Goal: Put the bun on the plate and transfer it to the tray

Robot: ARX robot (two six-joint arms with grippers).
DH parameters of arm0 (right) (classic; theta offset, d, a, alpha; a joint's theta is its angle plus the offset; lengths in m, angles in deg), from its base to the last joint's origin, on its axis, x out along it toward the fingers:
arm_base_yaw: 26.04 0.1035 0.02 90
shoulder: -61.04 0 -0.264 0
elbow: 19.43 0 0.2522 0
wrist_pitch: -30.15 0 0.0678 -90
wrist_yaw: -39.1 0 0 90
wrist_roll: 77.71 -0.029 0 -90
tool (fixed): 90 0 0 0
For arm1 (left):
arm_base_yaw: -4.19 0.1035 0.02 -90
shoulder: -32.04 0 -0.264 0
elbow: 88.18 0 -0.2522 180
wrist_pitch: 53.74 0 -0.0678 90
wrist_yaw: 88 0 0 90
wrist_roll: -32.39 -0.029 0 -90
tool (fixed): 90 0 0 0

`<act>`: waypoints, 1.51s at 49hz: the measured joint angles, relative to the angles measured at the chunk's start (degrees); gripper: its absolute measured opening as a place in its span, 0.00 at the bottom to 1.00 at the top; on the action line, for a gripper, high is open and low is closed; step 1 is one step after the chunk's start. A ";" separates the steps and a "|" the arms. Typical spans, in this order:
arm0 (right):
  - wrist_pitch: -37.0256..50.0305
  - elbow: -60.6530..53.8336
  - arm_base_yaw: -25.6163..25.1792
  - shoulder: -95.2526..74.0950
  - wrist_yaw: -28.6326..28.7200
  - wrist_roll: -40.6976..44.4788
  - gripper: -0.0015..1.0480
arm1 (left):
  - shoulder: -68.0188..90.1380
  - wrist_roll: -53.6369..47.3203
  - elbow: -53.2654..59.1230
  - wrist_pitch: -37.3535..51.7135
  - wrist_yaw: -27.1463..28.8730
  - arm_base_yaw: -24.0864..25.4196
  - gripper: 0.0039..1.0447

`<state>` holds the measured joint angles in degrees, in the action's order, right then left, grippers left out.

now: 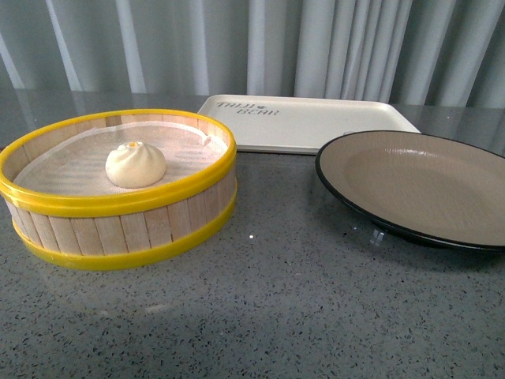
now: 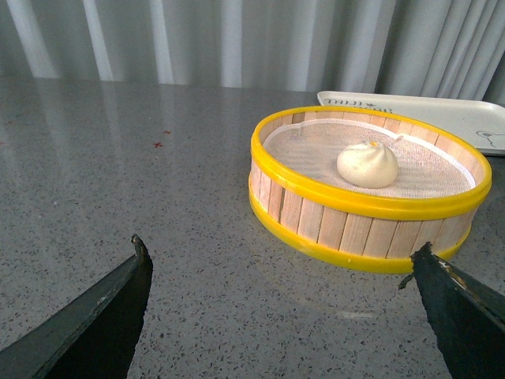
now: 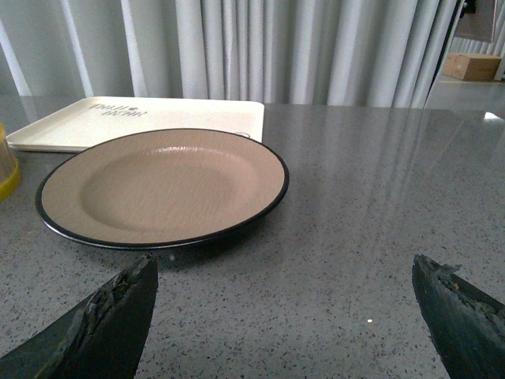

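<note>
- Small round cream-white pleated bun [image 1: 136, 164] with an orange dot on top: sits upright near the centre of the round wooden-slat steamer basket with yellow rims [image 1: 118, 233], on its white mesh liner [image 1: 63, 174].
- Basket is on the left of the grey speckled table top [image 1: 276, 316], nearest the left arm.
- Wide shallow round plate, taupe inside with a black rim [image 1: 418, 185]: on the right of the table, apart from the basket, with bare table between them.
- Flat rectangular cream-white tray with rounded corners [image 1: 316, 126]: behind both and just beyond the plate's far rim. The front view can't show whether they touch. Dark lettering [image 1: 248, 109] is at its far-left corner.
- Pale pleated curtain [image 1: 316, 47] runs along the back.
- Left gripper [image 2: 280, 246]: dark fingers spread wide, low over bare table. The basket and bun are ahead of it, apart from the fingertips.
- Right gripper [image 3: 284, 260]: fingers spread wide, low over the table. The plate is ahead and to the left, clear of the tips, with the tray behind it.
</note>
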<state>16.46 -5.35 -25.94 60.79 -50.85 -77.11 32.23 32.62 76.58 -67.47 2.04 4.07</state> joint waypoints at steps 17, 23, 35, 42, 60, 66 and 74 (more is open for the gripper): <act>0.00 0.00 0.00 0.00 0.00 0.00 0.92 | 0.00 0.02 0.00 0.00 0.00 0.00 0.94; 0.00 0.00 0.00 0.00 0.00 0.00 0.92 | 0.00 0.00 0.00 0.00 0.00 0.00 0.94; 0.00 0.00 0.00 0.00 0.00 0.00 0.92 | 0.00 0.02 0.00 0.00 0.00 0.00 0.94; 0.00 0.00 0.00 0.00 0.00 0.00 0.92 | 0.00 0.02 0.00 0.00 0.00 0.00 0.94; 0.00 0.00 0.00 0.00 0.00 0.00 0.92 | 2.54 3.61 -1.92 -6.16 3.34 -1.11 0.94; 0.00 0.00 0.00 0.02 0.00 0.00 0.92 | 9.07 13.11 -5.44 -13.00 4.39 -2.99 0.94; 0.00 0.00 0.00 0.02 -0.02 0.00 0.92 | 15.91 17.03 -10.75 -4.20 0.68 -2.54 0.94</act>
<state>16.46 -5.35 -25.94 60.81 -50.87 -77.11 48.14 49.65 65.83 -71.66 2.72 1.53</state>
